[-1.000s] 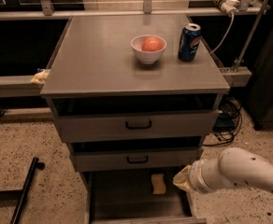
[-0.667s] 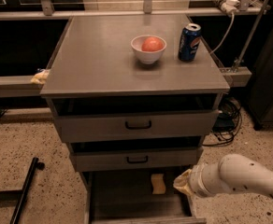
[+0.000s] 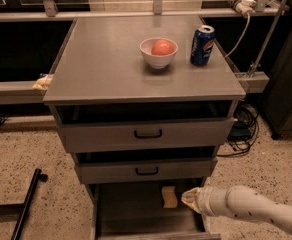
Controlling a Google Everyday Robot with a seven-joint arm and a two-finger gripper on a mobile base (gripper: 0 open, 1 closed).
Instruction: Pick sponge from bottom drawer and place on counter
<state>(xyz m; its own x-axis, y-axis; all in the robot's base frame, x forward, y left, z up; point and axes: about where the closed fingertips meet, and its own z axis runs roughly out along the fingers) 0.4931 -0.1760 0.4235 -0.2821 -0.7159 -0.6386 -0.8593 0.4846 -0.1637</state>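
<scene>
A speckled stone floor [image 3: 26,154] lies around a grey metal drawer cabinet, with a low ledge [image 3: 11,91] running behind it on the left. The cabinet's flat grey surface [image 3: 106,69] carries a white bowl [image 3: 157,61] near its back right. The bowl holds a round orange-red fruit [image 3: 163,47]. Just to the bowl's right stands an upright blue soda can [image 3: 202,45], close to the bowl but not touching it.

Below the surface you have three drawers. The top drawer [image 3: 101,136] and the middle drawer [image 3: 111,173] each have a black handle and stand slightly ajar. The bottom drawer [image 3: 126,209] is pulled well out, showing its dark floor.

The sponge [image 3: 169,197], a small pale-yellow block, sits inside the bottom drawer towards the back right, under the edge of the middle drawer.

Your arm [image 3: 251,211], a thick white tube, reaches in from the lower right corner. Its claw [image 3: 190,199] hangs low over the right side of the bottom drawer, just beside the sponge on its right. You cannot tell whether the claw is spread or closed, but it does not touch the sponge.

A ragged yellowish wad [image 3: 42,82] rests on the ledge at the cabinet's left. A black bar [image 3: 27,204] lies on the floor at lower left, and dark cables [image 3: 242,129] trail on the floor at the right.
</scene>
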